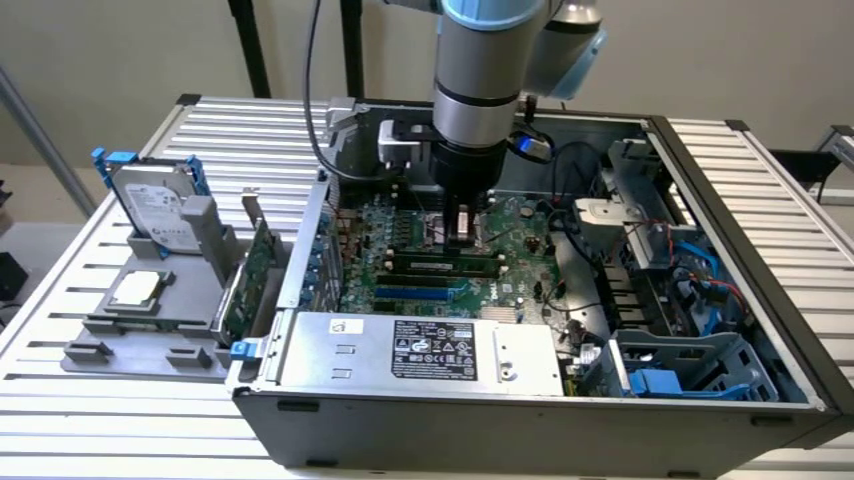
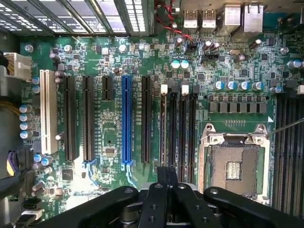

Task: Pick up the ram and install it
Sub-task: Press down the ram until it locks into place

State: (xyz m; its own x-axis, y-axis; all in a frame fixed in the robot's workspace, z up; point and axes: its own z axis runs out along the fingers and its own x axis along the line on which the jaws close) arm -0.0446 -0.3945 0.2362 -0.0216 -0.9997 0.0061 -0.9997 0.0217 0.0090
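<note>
Gripper (image 1: 461,222) lowered inside the open computer case (image 1: 747,300), its jaws closed together with nothing visibly held, poised just above the motherboard (image 2: 114,142) near the memory slots (image 2: 178,128). One ram (image 1: 447,266) stick lies seated in a slot toward the power supply (image 1: 414,350). Beside the slots sits the open processor socket (image 2: 235,166); a blue expansion slot (image 2: 126,121) runs parallel. Outside the case, at the exterior view's left, a grey holder (image 1: 134,330) carries a hard drive (image 1: 154,210) and a green expansion card (image 1: 247,280).
</note>
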